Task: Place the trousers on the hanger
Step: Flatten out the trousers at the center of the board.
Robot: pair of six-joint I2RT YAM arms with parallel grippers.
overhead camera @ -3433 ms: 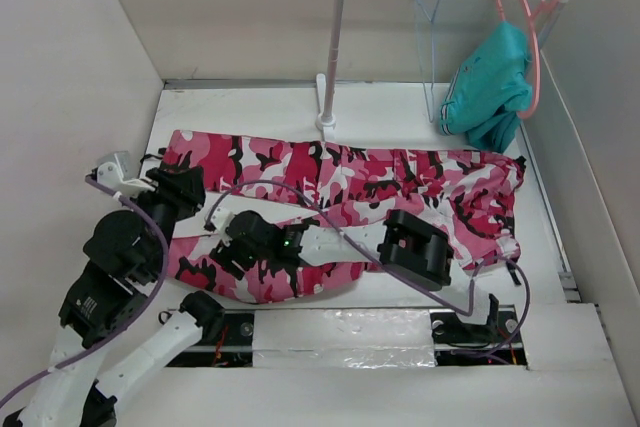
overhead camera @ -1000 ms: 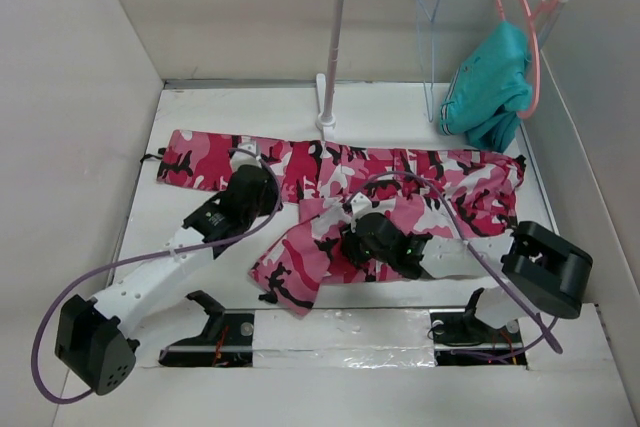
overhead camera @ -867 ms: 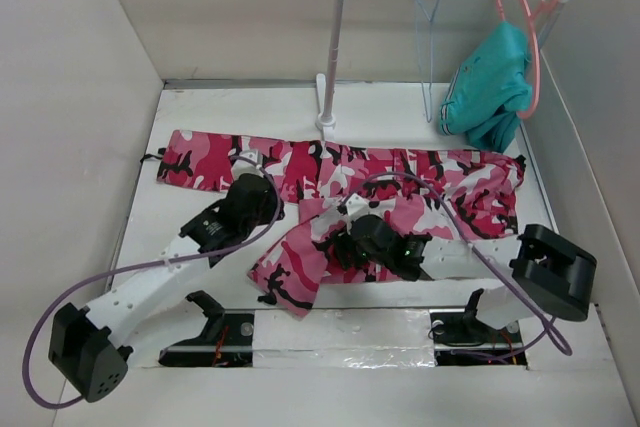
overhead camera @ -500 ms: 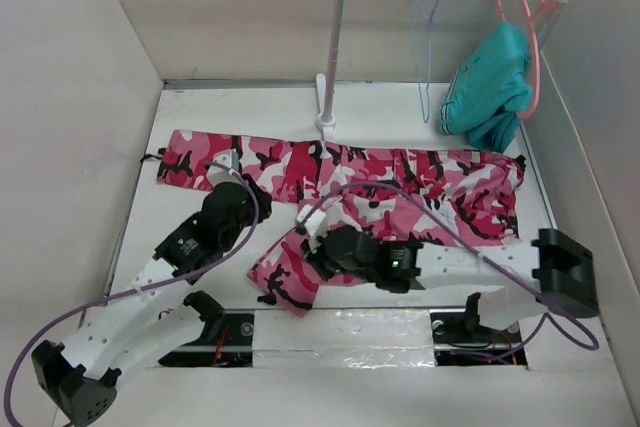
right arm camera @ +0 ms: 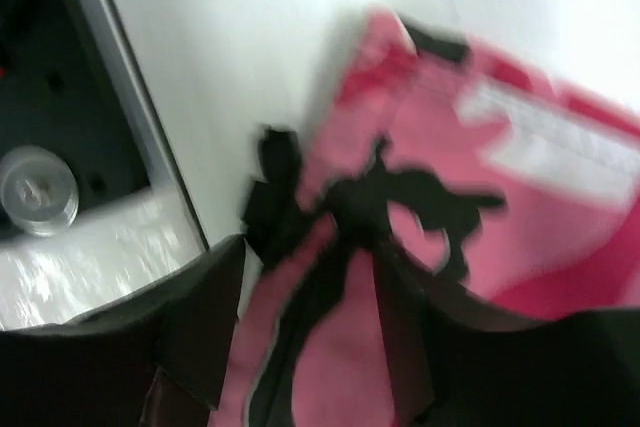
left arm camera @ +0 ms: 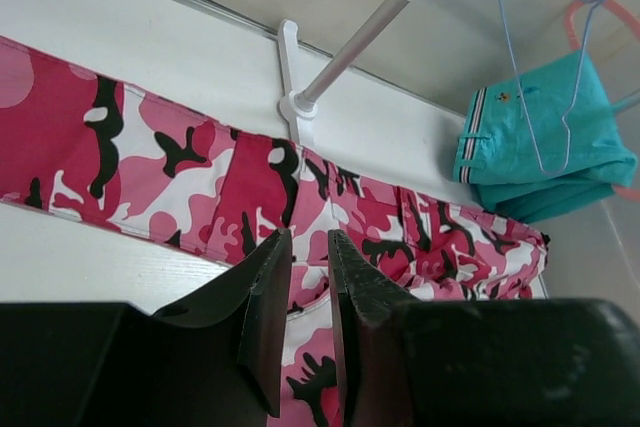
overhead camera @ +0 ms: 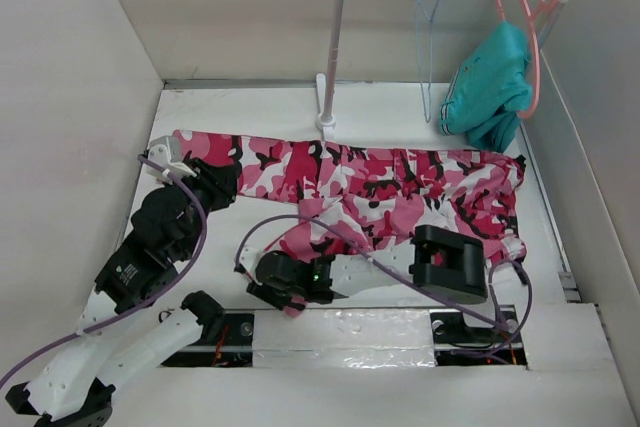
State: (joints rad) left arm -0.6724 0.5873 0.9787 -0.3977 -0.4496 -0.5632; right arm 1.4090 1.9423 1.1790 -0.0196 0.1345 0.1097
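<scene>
The trousers [overhead camera: 380, 182], in pink, white and black camouflage, lie spread across the table. One leg runs far left and the other is folded toward the near middle. The pale-blue hanger [overhead camera: 428, 47] hangs empty on the rail and also shows in the left wrist view [left arm camera: 550, 67]. My left gripper [overhead camera: 222, 179] hovers by the left end of the far leg. Its jaws [left arm camera: 308, 247] stand a narrow gap apart with nothing between them. My right gripper [overhead camera: 262, 287] is at the near leg's cuff, closing, with blurred cuff cloth [right arm camera: 330, 217] between its fingers [right arm camera: 312, 257].
A white rack stands at the back, its post [overhead camera: 335, 47] and foot [left arm camera: 295, 97] just beyond the trousers. A coral hanger [overhead camera: 535, 37] holds a teal garment [overhead camera: 490, 82] at the rail's right end. Walls close both sides. The table's metal front strip [right arm camera: 120, 117] is next to the cuff.
My right gripper has moved left and nearer along the folded leg to its cuff. My left arm has drawn back, its gripper going from the middle of the far leg toward that leg's left end.
</scene>
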